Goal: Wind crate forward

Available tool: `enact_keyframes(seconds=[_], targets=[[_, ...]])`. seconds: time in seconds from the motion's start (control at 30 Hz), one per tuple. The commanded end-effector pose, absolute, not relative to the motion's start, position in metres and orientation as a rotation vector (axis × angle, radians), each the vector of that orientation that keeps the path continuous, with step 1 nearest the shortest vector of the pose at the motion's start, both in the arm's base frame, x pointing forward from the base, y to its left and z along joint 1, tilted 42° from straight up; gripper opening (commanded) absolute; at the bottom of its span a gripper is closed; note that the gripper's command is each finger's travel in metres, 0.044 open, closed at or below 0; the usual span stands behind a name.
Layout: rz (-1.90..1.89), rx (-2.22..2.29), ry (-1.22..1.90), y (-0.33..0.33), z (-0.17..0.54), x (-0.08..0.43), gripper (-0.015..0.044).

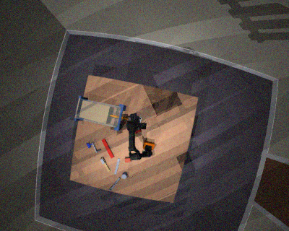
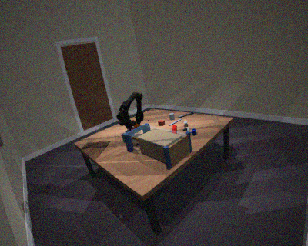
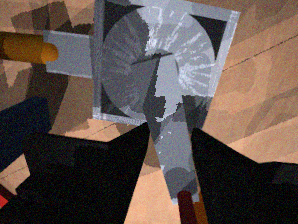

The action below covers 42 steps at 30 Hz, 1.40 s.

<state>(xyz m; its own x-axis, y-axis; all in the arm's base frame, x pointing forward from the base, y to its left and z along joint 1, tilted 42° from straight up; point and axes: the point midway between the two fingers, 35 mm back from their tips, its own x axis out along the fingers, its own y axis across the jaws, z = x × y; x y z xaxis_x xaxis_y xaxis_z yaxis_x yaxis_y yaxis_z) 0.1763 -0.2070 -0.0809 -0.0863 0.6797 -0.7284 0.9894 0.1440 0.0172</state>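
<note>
The black arm (image 1: 131, 138) (image 2: 138, 109) rises in an arch near the middle of the bench (image 1: 164, 126) (image 2: 121, 169), its wrist end bent down over the grey winch (image 3: 195, 60). From above, one long link runs roughly alongside the bench's left and right edges. The gripper (image 3: 170, 130) has its two black fingers open around the winch handle (image 3: 176, 150), not pinching it, with the fingers standing a little apart on either side.

The handle's grey arm has its long axis running from the middle of the winch's round top out between the fingers, leaning slightly off straight in the wrist view. Its dark red knob (image 3: 185, 207) lies at the outer end.

Over by the bench's upper left corner, seen from above, the pale crate (image 1: 93, 111) (image 2: 159, 136) sits inside the clear-panelled cubby (image 1: 99, 123) (image 2: 153, 151). Its long axis runs inward from the left edge, roughly in line with the upper edge, and its front points at the blue frame (image 1: 121, 117) (image 2: 129, 141) on the winch side. The front is short of that frame, with an orange strap (image 1: 115, 116) reaching from it towards the winch. The crate looks flat.

A red bar (image 1: 108, 148) (image 2: 175, 128) lies between the arm and the left edge.
</note>
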Motion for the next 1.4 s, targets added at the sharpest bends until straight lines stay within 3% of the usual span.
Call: enact_keyframes(seconds=[0.0,0.6,1.37], targets=[[-0.811,1.742,1.804,-0.204,-0.08,0.185,0.0],[-1.518,2.191,1.595,-0.212,-0.088,0.192,0.0],[-1.89,2.376,1.399,-0.214,-0.092,0.199,0.0]])
